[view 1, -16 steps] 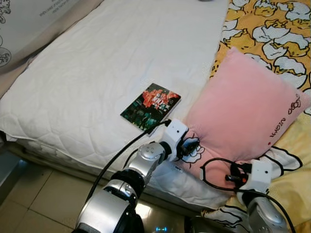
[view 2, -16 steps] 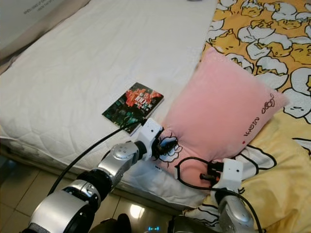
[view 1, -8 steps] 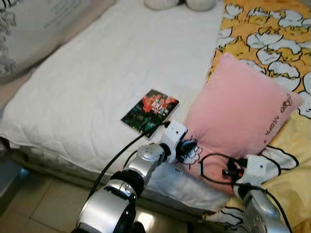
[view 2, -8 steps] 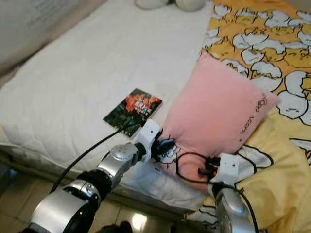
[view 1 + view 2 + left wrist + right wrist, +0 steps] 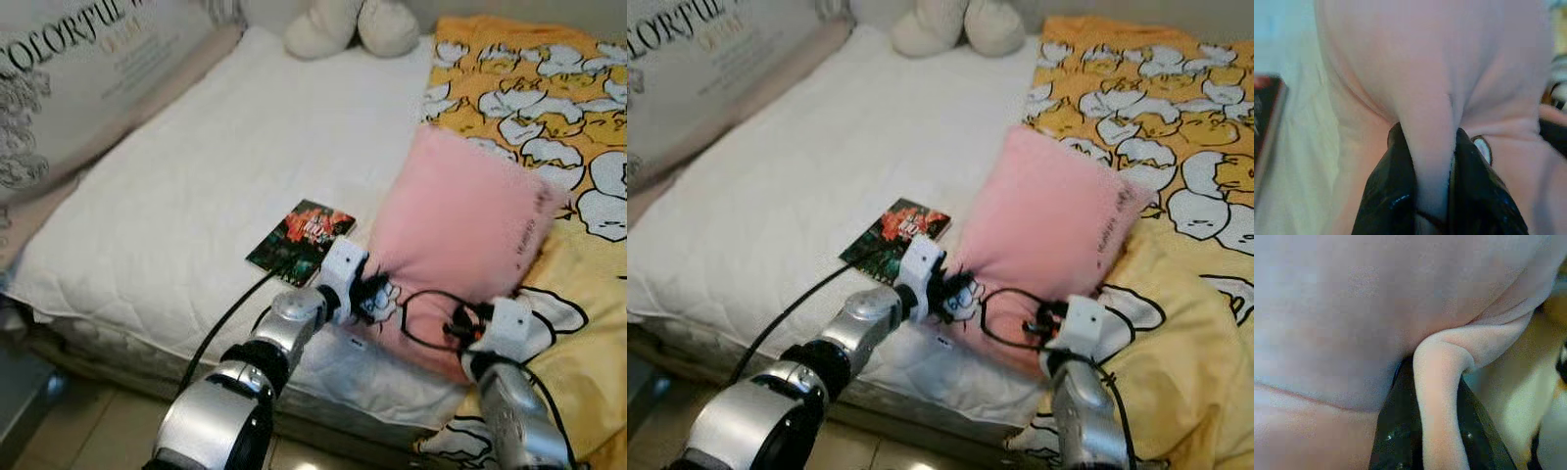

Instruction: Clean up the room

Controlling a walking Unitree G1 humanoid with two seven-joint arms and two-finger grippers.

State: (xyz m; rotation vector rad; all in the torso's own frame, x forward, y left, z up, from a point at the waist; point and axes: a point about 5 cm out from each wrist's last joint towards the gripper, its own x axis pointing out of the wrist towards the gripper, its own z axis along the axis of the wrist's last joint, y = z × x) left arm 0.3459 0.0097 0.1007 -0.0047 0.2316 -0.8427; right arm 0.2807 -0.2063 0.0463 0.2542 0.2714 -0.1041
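**Two-handed lift of the pink pillow under way**

Since a second ago our view has tipped up: the plush toy at the head of the bed and more of the printed pillow on the left now show, and the pink pillow stands higher and more on edge than it did, so we judge it has been raised a little off the bedding.

From the left: the printed pillow (image 5: 69, 93) leans along the bed's left side, and the white mattress pad (image 5: 196, 196) runs beside it. The book (image 5: 300, 240) lies flat on the pad, just beside the pillow's left corner. Our left gripper (image 5: 1431, 183) is pinched on a fold at the lower left corner of the pink pillow (image 5: 460, 230); the wrist view shows fabric squeezed between both black fingers (image 5: 1388, 196). Our right gripper (image 5: 1437, 440) is likewise clamped on a rolled fold at the pillow's near right edge. The yellow cartoon-print blanket (image 5: 529, 88) lies under and behind the pillow, and the plush toy (image 5: 353, 24) sits at the head of the bed.

To do this well, we should raise both hands together and level, so neither thin fold slips out. We should swing the left corner clear of the book and not drag it. The loose black cable (image 5: 426, 318) by the right wrist could snag the fabric.
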